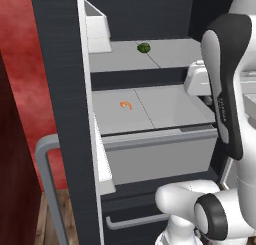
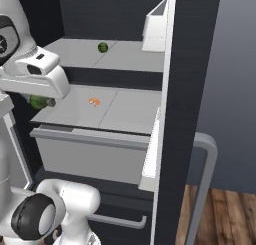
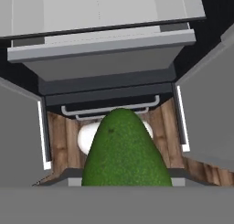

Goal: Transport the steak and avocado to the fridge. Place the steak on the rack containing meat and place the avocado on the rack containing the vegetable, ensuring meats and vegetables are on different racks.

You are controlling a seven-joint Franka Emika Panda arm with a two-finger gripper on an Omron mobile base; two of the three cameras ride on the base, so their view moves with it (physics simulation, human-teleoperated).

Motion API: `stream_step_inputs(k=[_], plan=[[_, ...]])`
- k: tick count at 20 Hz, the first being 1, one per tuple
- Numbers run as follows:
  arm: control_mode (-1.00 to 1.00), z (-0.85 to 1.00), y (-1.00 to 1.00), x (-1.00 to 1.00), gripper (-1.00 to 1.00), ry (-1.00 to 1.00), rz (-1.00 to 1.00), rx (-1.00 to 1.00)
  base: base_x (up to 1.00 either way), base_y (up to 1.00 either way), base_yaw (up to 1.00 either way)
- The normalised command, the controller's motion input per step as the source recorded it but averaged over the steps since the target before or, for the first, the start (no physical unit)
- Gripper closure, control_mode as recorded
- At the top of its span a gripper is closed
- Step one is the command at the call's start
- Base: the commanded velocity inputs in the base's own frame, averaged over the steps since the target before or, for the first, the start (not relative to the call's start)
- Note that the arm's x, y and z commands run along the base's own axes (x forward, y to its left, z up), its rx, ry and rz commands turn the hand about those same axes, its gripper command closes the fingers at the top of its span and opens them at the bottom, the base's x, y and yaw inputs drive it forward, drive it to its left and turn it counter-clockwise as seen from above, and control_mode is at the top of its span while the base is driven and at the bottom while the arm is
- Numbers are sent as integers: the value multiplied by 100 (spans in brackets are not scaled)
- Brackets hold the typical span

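My gripper (image 2: 43, 103) is shut on the avocado (image 2: 36, 101), a dark green bumpy oval that looms large in the hand view (image 3: 125, 150). It hangs under the white hand (image 1: 199, 78) at the side of the open fridge (image 1: 65, 114), about level with the rack containing meat (image 1: 167, 109). That rack has a pale drawer front below it and carries the small orange meat (image 1: 126, 105). Above it, the rack containing the vegetable (image 1: 117, 61) has a dark front edge and holds a round green vegetable (image 1: 144, 48). The steak is out of view.
The fridge door (image 2: 186, 89) stands open with its grey bar handle (image 2: 210, 159) and white door bins (image 2: 155, 29). A pale drawer (image 3: 105, 58) and a lower handle (image 3: 109, 109) sit under the shelves. Wooden floor (image 3: 59, 145) lies below.
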Motion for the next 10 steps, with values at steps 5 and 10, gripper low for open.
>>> stream_step_inputs(k=[5, 10], plan=[[-100, 0, -1, 33, 100, -32, 7, 0, 0, 0, 0], [-100, 0, 0, 33, 100, -39, 5, 0, 0, 0, 0]])
